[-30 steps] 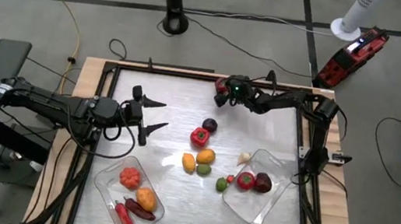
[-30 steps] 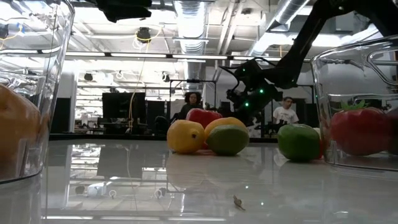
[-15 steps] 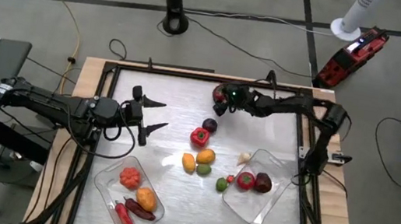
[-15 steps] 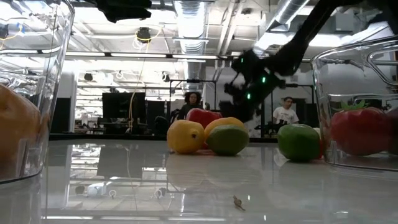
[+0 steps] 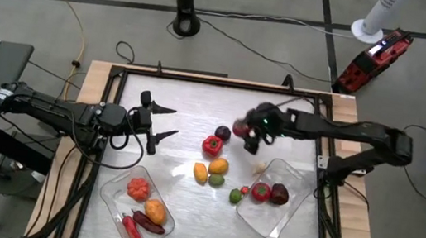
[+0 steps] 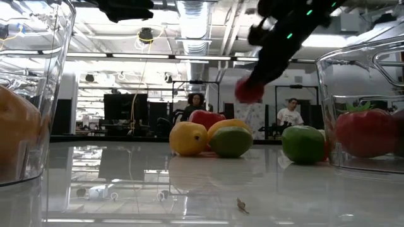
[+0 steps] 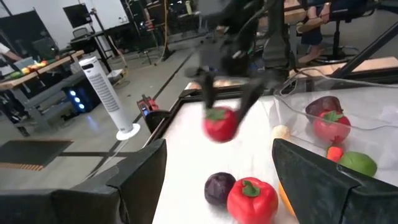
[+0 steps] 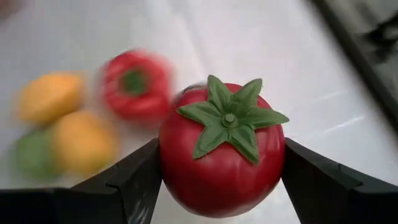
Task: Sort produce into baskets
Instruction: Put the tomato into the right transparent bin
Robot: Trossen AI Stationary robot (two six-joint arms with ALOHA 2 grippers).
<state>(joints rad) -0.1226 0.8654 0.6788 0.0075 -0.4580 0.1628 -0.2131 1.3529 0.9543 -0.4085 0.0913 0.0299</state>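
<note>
One red tomato (image 8: 222, 149) — clamped in right hand (image 5: 246, 132) — hangs above table (image 5: 191, 99).

Overhead view straight down on table (image 5: 189, 107), low view level across it, wrist views close, all sharing tomato (image 8: 221, 149).

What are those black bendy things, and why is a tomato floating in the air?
They are two robot arms with pinching fingers. One picture looks down from above, one looks across the table, and two come from little cameras on the arms' wrists. The tomato is not floating: the right gripper holds it between its two fingers, above the table. The left gripper waits open over the table's left side. Toy fruits and vegetables lie in the middle, like a red pepper and a lime. Two clear baskets, one left and one right, already hold some.
</note>
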